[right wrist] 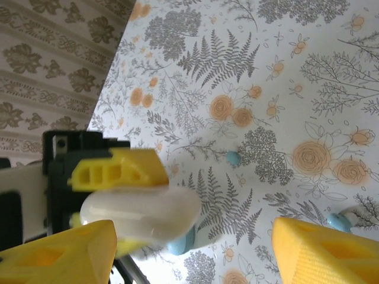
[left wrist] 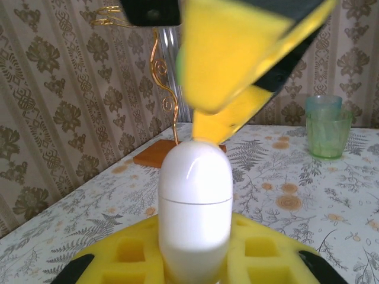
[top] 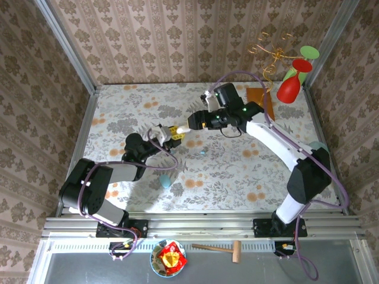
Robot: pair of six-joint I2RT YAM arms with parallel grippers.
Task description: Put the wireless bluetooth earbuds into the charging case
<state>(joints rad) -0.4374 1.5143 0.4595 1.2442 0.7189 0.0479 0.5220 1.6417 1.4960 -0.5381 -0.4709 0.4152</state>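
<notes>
A white pebble-shaped charging case (left wrist: 195, 207), its lid down along a thin seam, stands upright between the yellow fingers of my left gripper (left wrist: 195, 263), which is shut on it. In the top view that gripper (top: 161, 135) is left of the table's middle. My right gripper (top: 182, 128) hovers just beyond the case, and one of its yellow fingers (left wrist: 237, 71) meets the case top. It is open (right wrist: 189, 260), with the white case (right wrist: 139, 216) near its left finger. Two pale blue earbuds (right wrist: 233, 158) (right wrist: 339, 222) lie on the cloth; one earbud (top: 203, 152) shows from above.
A light blue case (top: 165, 181) lies on the cloth near the front. Green cups (left wrist: 327, 127) stand at the right. A wooden base with a gold wire stand (top: 260, 97) and a red-and-green ornament (top: 290, 86) are at the back right.
</notes>
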